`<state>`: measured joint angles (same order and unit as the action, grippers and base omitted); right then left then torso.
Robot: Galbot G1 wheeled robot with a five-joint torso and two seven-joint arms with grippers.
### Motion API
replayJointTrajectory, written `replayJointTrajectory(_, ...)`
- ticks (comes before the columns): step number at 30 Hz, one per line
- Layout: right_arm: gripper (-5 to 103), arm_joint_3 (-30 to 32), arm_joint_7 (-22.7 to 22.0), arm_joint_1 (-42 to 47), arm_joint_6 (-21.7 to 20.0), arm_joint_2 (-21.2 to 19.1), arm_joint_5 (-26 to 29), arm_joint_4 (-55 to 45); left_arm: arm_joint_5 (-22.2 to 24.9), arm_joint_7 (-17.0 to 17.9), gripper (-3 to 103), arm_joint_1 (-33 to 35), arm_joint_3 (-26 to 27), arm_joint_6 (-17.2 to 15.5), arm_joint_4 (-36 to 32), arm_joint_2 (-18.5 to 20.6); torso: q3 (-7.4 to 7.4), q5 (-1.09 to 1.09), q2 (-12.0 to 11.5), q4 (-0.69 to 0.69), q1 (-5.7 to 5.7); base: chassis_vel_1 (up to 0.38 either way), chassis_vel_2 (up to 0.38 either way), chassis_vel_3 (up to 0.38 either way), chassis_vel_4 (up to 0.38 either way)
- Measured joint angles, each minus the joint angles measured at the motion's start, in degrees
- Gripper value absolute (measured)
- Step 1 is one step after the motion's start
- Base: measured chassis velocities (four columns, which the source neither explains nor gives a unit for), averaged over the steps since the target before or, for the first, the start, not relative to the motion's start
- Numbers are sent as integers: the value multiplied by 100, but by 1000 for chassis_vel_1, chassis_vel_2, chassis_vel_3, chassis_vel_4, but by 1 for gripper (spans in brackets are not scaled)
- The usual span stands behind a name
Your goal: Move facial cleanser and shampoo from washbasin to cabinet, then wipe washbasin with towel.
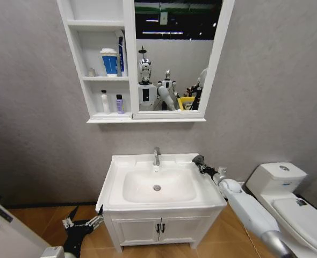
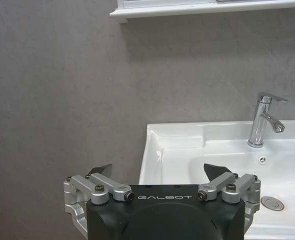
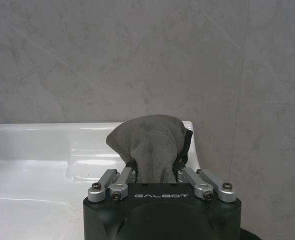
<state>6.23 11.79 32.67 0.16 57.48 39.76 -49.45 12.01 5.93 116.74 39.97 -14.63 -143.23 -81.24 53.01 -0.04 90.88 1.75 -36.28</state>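
The white washbasin (image 1: 118, 183) stands below the wall cabinet (image 1: 129, 64), with its chrome tap (image 1: 156, 156) at the back. My right gripper (image 1: 199, 162) is over the basin's back right corner, shut on the dark grey towel (image 3: 150, 145), which bunches up between its fingers (image 3: 118, 181). My left gripper (image 2: 157, 172) hangs low beside the basin's left front corner, open and holding nothing. On the cabinet's open shelves stand a blue-and-white tube (image 1: 110, 62), a white bottle (image 1: 105, 101) and a purple bottle (image 1: 119, 104). Which are the facial cleanser and the shampoo I cannot tell.
A white toilet (image 1: 287, 199) stands close to the right of the basin, beside my right arm. The low two-door vanity cupboard (image 1: 158, 228) sits under the basin. A grey wall runs behind everything. The cabinet's mirror panel (image 1: 172, 54) reflects the room.
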Motion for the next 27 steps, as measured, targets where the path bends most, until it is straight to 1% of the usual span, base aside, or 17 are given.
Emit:
replayJointTrajectory(1,30,0,0,0,0,0,0,0,0,0,100,0,0,0,0,0,0,0,0,0,0,0,0,0,0)
replayJointTrajectory(3,40,-53,0,-161,144,263,-92,289,0,0,100,0,0,0,0,0,0,0,0,-1,0,0,0,0,0)
replayJointTrajectory(4,40,-53,0,-161,144,263,-92,289,0,0,100,0,0,0,0,0,0,0,0,-1,0,0,0,0,0)
replayJointTrajectory(5,45,-79,-3,-261,232,410,-167,447,0,0,100,0,1,0,0,0,0,0,0,-2,0,0,0,0,0)
replayJointTrajectory(6,57,-90,-13,-324,297,517,-263,539,0,0,100,0,0,0,0,0,0,0,0,-1,0,0,0,0,0)
replayJointTrajectory(8,57,-88,-33,-367,333,583,-360,617,0,0,100,0,1,0,-1,0,0,-1,0,-2,0,0,0,0,0)
replayJointTrajectory(11,74,-53,-447,-436,317,803,-688,744,0,0,100,0,0,0,0,0,0,0,0,-2,0,0,0,0,0)
replayJointTrajectory(12,74,-53,-447,-436,317,803,-688,744,0,0,100,0,0,0,0,0,0,0,0,-2,0,0,0,0,0)
replayJointTrajectory(14,84,-7,-752,-381,223,832,-751,654,0,0,100,0,0,0,0,0,0,-1,0,-1,0,0,0,0,0)
replayJointTrajectory(16,90,21,-852,-312,187,807,-753,531,0,0,100,0,0,0,0,0,0,0,0,-2,0,0,0,0,0)
replayJointTrajectory(19,98,195,-1070,-32,113,650,-755,-68,0,-1,100,0,-1,0,-1,1,-1,1,0,-2,-1,0,0,0,0)
replayJointTrajectory(20,100,407,-1269,235,-21,488,-770,-653,0,0,100,0,0,0,-1,0,-1,0,0,-2,0,0,0,0,0)
replayJointTrajectory(21,100,596,-1363,466,-152,371,-810,-1151,0,0,100,0,1,0,0,0,-1,0,0,-1,0,0,0,0,0)
replayJointTrajectory(22,100,596,-1363,466,-152,371,-810,-1151,0,0,100,0,1,0,0,0,-1,0,0,-1,0,0,0,0,0)
replayJointTrajectory(23,100,935,-1430,931,-331,185,-882,-1988,0,0,100,0,0,0,-1,0,-1,0,1,-2,1,0,0,0,0)
replayJointTrajectory(24,100,935,-1430,931,-331,185,-882,-1988,0,0,100,0,0,0,-1,0,-1,0,1,-2,1,0,0,0,0)
replayJointTrajectory(27,100,1831,-1401,2335,-553,-193,-908,-3814,0,0,100,0,0,0,-1,1,-2,3,1,3,2,0,0,0,0)
